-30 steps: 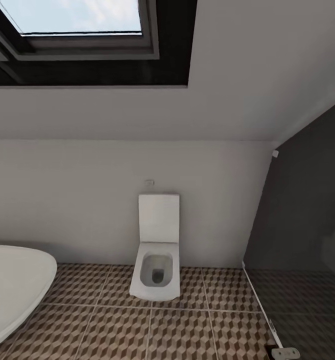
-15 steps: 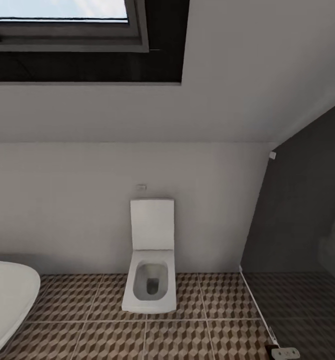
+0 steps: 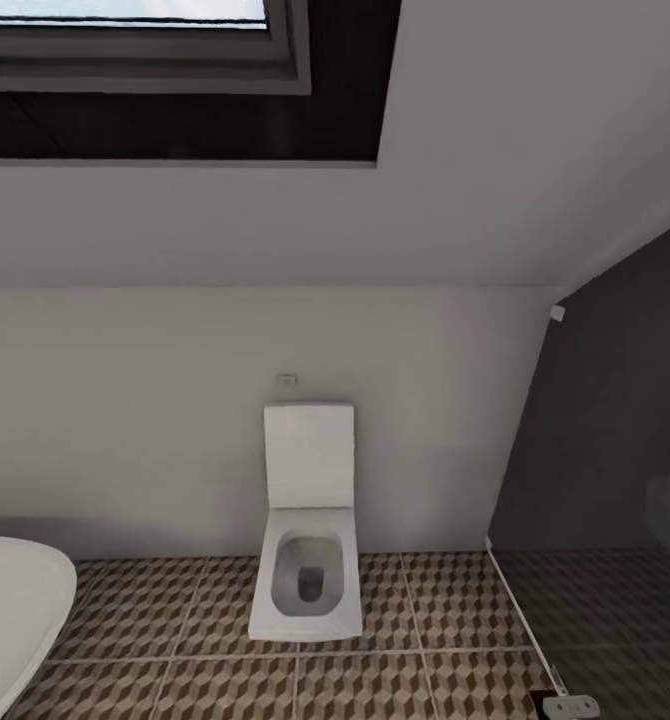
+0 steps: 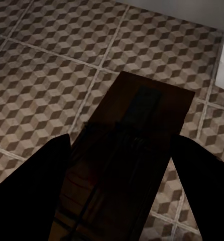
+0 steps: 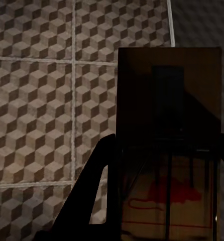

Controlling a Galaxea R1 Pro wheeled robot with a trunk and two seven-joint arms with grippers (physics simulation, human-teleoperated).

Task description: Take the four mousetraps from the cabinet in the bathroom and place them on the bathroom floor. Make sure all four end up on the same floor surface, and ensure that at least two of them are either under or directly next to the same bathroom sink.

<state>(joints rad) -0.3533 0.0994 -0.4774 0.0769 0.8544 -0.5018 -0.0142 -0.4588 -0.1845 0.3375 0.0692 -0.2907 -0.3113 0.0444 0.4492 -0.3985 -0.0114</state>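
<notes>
Room ahead: from the head camera, a white square toilet (image 3: 308,560) stands against the pale wall at centre-low frame, lid up, with a skylight (image 3: 135,40) at the upper left.
Bathtub: a curved white rim (image 3: 15,610) pokes in at the lower left corner.
Bathroom floor: the cube-patterned tiles (image 3: 445,610) run along the bottom of the frame, meeting the dark grey shower floor (image 3: 615,610) at the lower right.
Left gripper: the left gripper (image 4: 119,150) has its dark fingers (image 4: 31,186) on either side of a mousetrap (image 4: 137,135), pinching the board, which juts out over the tiles at mid-frame.
Right gripper: the right gripper (image 5: 164,165) likewise clamps a second trap (image 5: 170,100), its red bit showing low in the frame, with tiles to the left and the shower edge at the upper right.
Done so far: I'd judge two traps are out of the cabinet and in hand, both hanging above the patterned floor, neither set down yet.
Left to do: by my reckoning these two need placing beside or under the sink, and the other two need fetching.
Sink and cabinet: I can't place either from here.
</notes>
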